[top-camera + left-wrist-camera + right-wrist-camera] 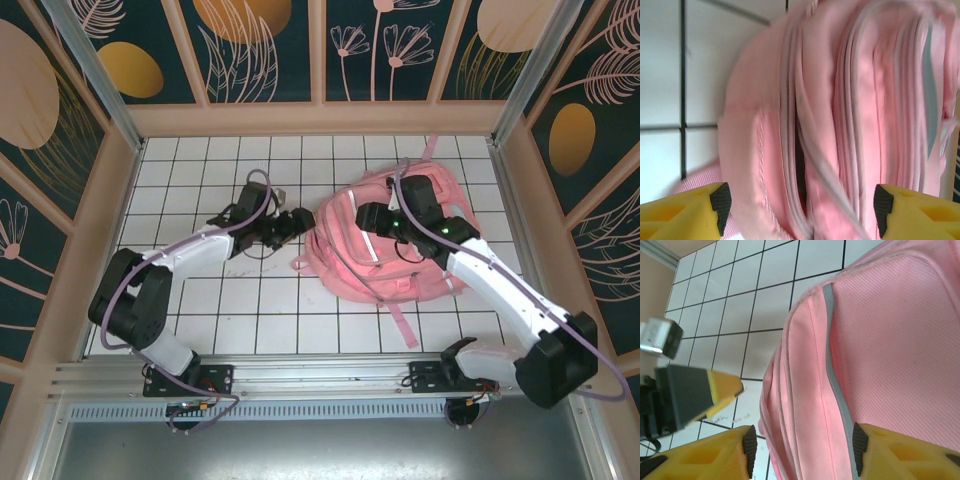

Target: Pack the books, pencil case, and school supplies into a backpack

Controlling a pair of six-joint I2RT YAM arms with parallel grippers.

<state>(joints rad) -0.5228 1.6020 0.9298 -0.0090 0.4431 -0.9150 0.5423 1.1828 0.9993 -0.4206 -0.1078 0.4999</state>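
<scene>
The pink backpack lies on the white tiled table, right of the middle. My left gripper is open at its left edge. In the left wrist view the blurred backpack sits close ahead of that gripper, and a dark slit runs between its zipper lines. My right gripper hovers over the bag's upper left part. It is open, straddling a fold of the backpack beside a grey stripe. The books, pencil case and school supplies are out of view.
A pink strap trails from the bag toward the near edge. The left arm's finger reaches in from the left in the right wrist view. Patterned wall panels close the table on three sides, and a metal rail runs along the front.
</scene>
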